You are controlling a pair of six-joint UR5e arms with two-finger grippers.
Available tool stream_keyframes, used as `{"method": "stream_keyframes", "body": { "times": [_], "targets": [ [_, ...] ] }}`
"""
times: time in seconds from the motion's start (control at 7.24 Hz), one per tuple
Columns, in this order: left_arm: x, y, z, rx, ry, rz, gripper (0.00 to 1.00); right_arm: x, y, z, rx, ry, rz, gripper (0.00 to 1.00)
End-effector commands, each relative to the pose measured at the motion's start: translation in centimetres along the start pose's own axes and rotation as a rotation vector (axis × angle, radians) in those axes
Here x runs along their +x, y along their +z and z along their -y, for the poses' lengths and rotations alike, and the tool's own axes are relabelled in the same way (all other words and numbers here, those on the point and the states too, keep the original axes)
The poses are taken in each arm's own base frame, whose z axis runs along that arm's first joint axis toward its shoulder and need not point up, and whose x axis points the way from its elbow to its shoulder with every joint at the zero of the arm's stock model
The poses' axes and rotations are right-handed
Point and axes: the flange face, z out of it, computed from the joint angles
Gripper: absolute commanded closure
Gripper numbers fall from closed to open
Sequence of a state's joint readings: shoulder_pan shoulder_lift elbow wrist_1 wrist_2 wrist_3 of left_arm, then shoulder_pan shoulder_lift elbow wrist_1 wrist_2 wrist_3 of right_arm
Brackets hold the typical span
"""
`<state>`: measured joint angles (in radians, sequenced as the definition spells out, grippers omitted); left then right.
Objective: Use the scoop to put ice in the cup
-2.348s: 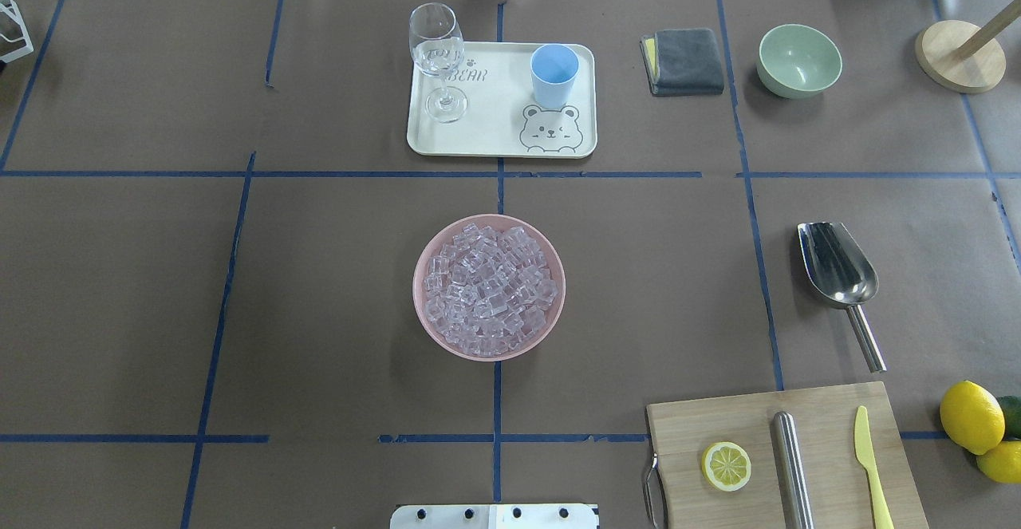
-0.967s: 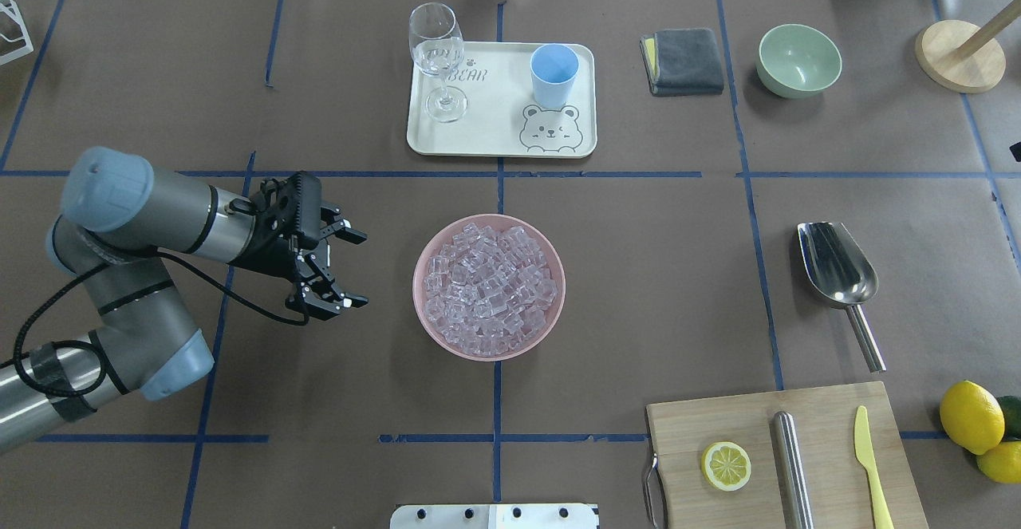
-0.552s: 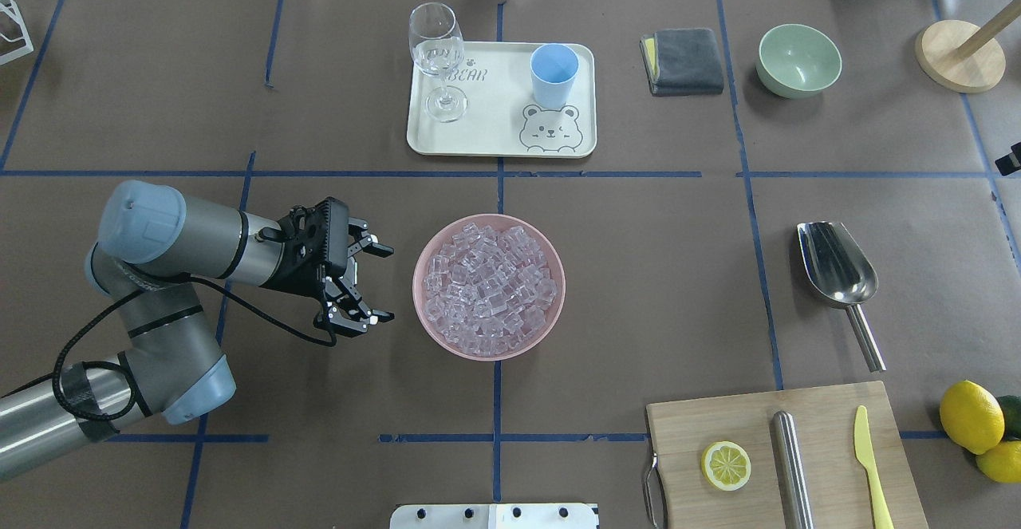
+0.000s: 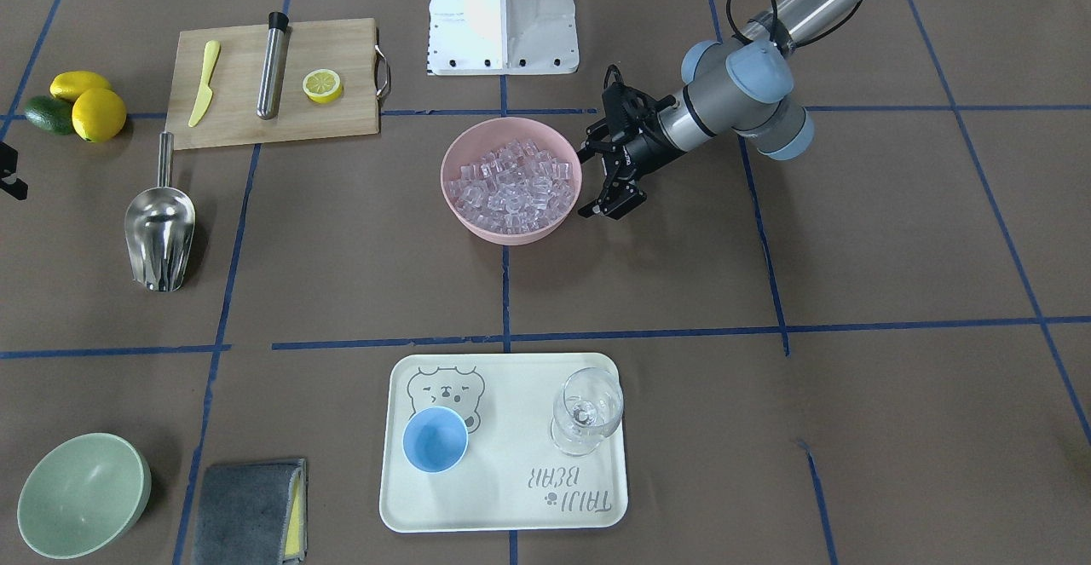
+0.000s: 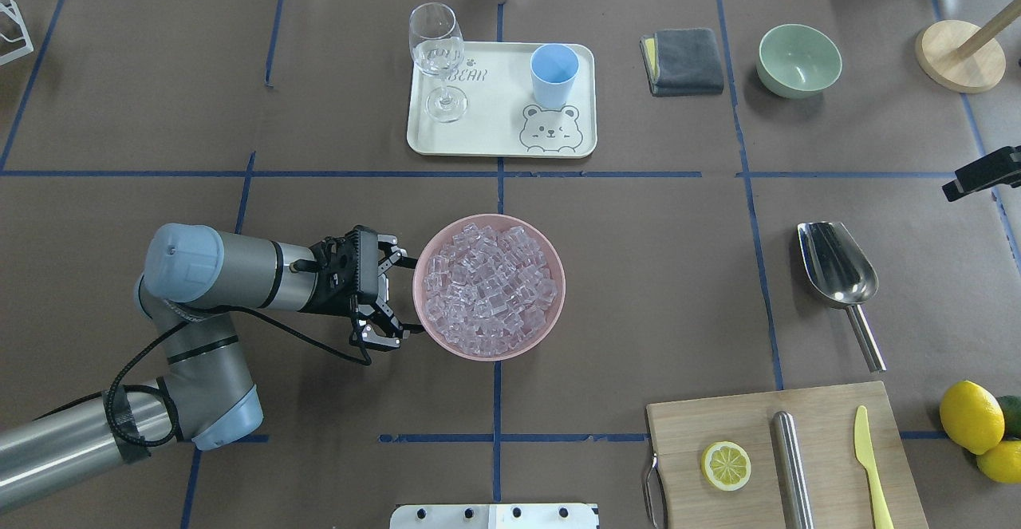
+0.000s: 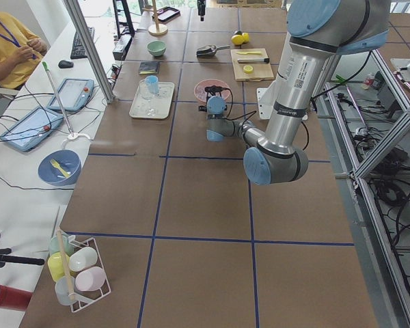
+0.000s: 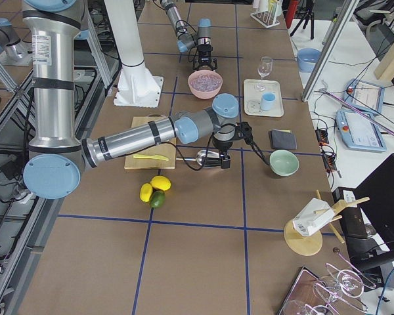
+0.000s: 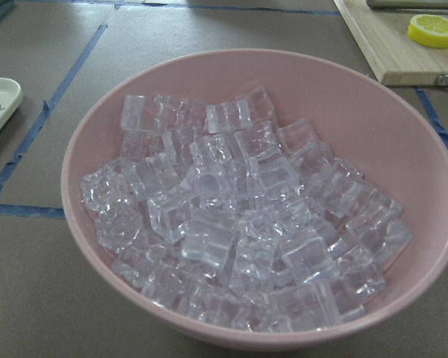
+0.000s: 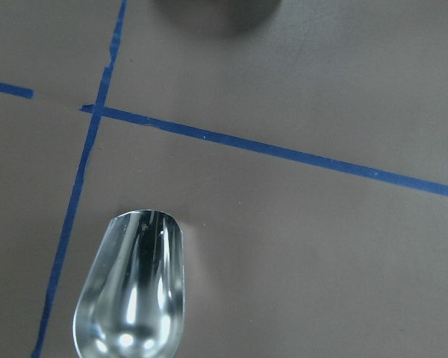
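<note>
The ice (image 5: 488, 288) is a heap of clear cubes filling a pink bowl (image 5: 558, 274) at the table's middle, and it fills the left wrist view (image 8: 239, 216). My left gripper (image 5: 408, 296) is open and empty, its fingertips just outside the bowl's left rim. The light-blue cup (image 5: 553, 74) stands upright on a cream tray (image 5: 494, 134) at the back. The steel scoop (image 5: 837, 266) lies on the table at the right and also shows in the right wrist view (image 9: 134, 291). Only a black part of my right gripper (image 5: 983, 174) shows at the right edge, beyond the scoop; its jaws are hidden.
A stemmed glass (image 5: 437, 54) stands on the tray left of the cup. A grey cloth (image 5: 684, 61), a green bowl (image 5: 798, 58) and a wooden stand (image 5: 959, 56) are at the back right. A cutting board (image 5: 829, 425) with a lemon slice, steel cylinder and knife is front right, lemons (image 5: 971, 416) beside it.
My left arm has come in from the left and moved right until its open gripper reaches the pink bowl's rim. A black part of my right gripper has come in at the right edge.
</note>
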<state>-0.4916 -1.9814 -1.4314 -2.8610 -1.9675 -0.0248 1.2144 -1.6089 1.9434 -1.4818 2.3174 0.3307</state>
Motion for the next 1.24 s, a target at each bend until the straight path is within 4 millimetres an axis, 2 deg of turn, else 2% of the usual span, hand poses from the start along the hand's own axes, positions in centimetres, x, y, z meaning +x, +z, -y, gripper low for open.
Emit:
{"method": "stream_keyframes", "body": {
  "times": [0.0, 0.14, 0.28, 0.41, 0.55, 0.69, 0.83, 0.97, 1.1],
  "targets": [
    [0.3, 0.4, -0.2, 0.000, -0.001, 0.000, 0.00, -6.1, 1.9, -1.0, -0.018, 0.058, -0.024, 0.00],
    [0.3, 0.4, -0.2, 0.000, 0.000, 0.000, 0.00, -7.8, 4.3, -2.7, -0.033, 0.049, -0.045, 0.00],
    [0.3, 0.4, -0.2, 0.000, 0.000, 0.000, 0.00, -8.5, 6.6, -5.4, -0.053, 0.060, -0.021, 0.00],
    [0.3, 0.4, -0.2, 0.000, 0.000, 0.000, 0.00, -9.4, 8.1, -7.1, -0.077, 0.069, -0.007, 0.00],
    [0.3, 0.4, -0.1, 0.002, 0.001, 0.000, 0.00, -10.0, 10.8, -9.3, -0.108, 0.090, -0.066, 0.00],
    [0.3, 0.4, -0.1, 0.002, -0.001, 0.000, 0.00, -11.0, 13.0, -10.7, -0.081, 0.099, -0.091, 0.00],
    [0.3, 0.4, -0.1, 0.002, -0.001, 0.002, 0.00, -10.8, 15.0, -11.3, -0.078, 0.108, -0.074, 0.01],
    [0.3, 0.4, -0.1, 0.002, -0.001, 0.002, 0.00, -10.2, 16.3, -11.6, -0.068, 0.115, -0.055, 0.06],
    [0.3, 0.4, -0.2, 0.000, -0.001, 0.000, 0.00, -9.5, 16.6, -12.3, -0.077, 0.120, -0.063, 0.11]
  ]
}}
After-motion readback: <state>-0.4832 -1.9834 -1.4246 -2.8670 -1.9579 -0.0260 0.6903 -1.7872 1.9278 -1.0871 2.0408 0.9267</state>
